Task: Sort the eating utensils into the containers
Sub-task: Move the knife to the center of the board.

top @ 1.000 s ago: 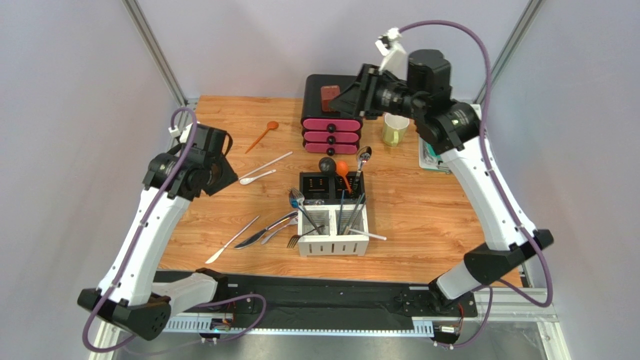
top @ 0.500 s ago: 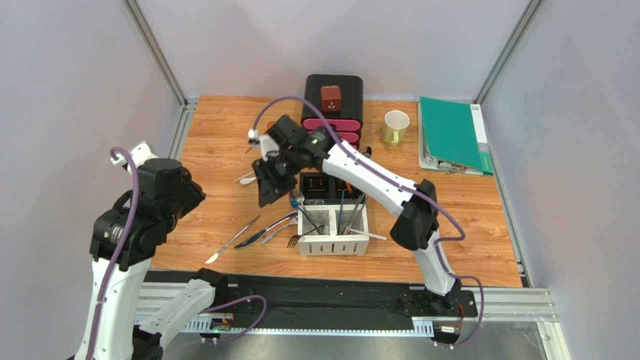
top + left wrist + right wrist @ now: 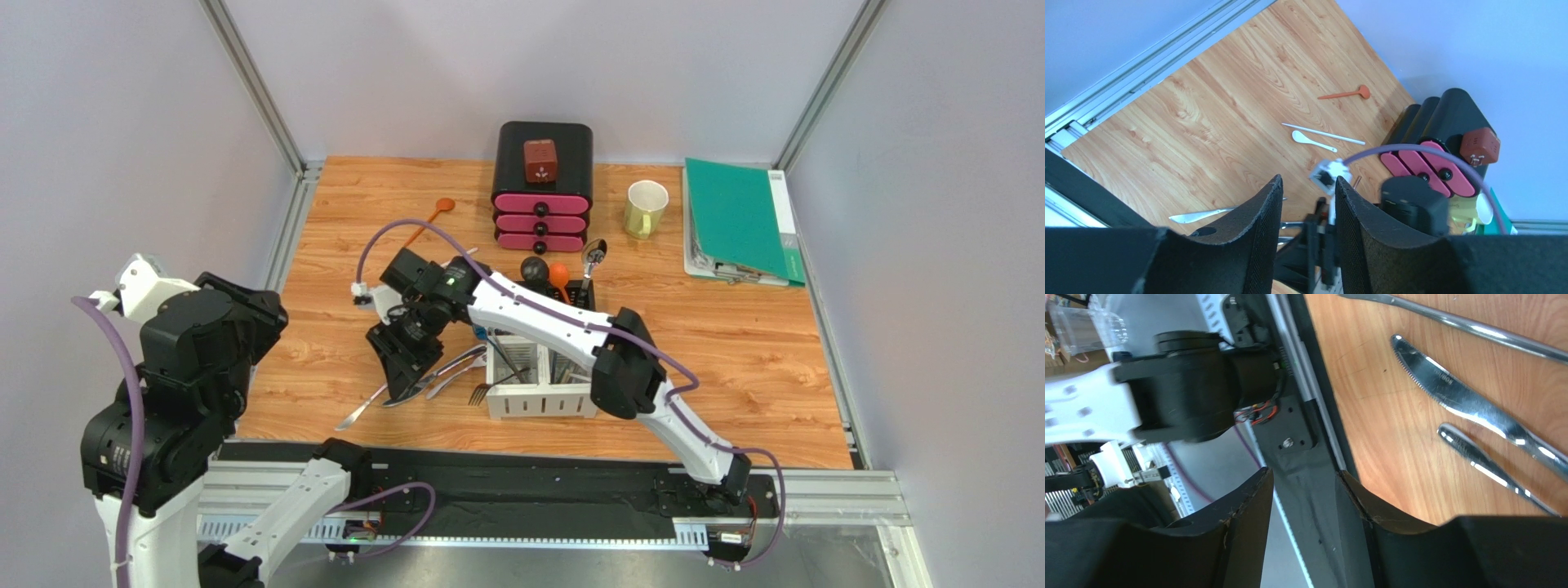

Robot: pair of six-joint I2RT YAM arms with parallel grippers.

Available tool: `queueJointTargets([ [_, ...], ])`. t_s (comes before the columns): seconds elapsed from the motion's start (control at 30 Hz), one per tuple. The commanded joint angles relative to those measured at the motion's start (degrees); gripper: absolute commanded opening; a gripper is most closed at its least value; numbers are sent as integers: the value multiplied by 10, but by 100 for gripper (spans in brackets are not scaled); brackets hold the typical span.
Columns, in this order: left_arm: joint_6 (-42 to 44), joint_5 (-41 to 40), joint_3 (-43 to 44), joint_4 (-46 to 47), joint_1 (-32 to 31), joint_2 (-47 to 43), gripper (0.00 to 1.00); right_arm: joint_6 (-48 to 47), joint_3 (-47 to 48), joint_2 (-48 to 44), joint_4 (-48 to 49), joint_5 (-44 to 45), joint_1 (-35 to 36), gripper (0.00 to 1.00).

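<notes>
Several silver utensils lie left of the caddy (image 3: pixel 546 395): a knife (image 3: pixel 366 408), a fork (image 3: pixel 477 392) and more handles (image 3: pixel 451 364). My right gripper (image 3: pixel 398 368) hangs open and empty just above them. Its wrist view shows a serrated knife (image 3: pixel 1468 401) and two other silver pieces (image 3: pixel 1496 337) (image 3: pixel 1490 467) beside the open right gripper (image 3: pixel 1303 478). My left gripper (image 3: pixel 1308 184) is open and empty, raised high at the left. Below it lie an orange spoon (image 3: pixel 1346 94), a white spoon (image 3: pixel 1313 139) and a white stick (image 3: pixel 1324 133). More utensils stand in the caddy.
A black-and-pink drawer box (image 3: pixel 543 184) stands at the back, with a pale green mug (image 3: pixel 644 208) and a green folder (image 3: pixel 740 221) to its right. The right arm (image 3: pixel 540 321) stretches across the caddy. A black strip (image 3: pixel 515 478) runs along the near edge.
The right arm has swung from the back right, across the caddy, down over the silver utensils at the left. The left arm has lifted and pulled back to the left.
</notes>
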Motion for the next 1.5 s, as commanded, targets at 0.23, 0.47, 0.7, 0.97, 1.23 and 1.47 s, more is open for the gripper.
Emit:
queueJointTargets([
  [0.23,0,21,7,-189,3,23,39,26,127,129,60,6,6,48],
  [0.47,14,23,4,-188,3,39,38,51,81,144,143,15,8,48],
  [0.7,29,28,-6,-185,3,57,36,67,105,189,158,12,7,51],
  [0.97,44,29,-3,-183,3,68,34,91,100,212,197,17,7,51],
  [1.23,52,30,0,-188,3,65,33,108,65,205,249,84,7,50],
  [1.47,65,34,4,-189,3,62,33,120,56,210,279,148,7,51],
])
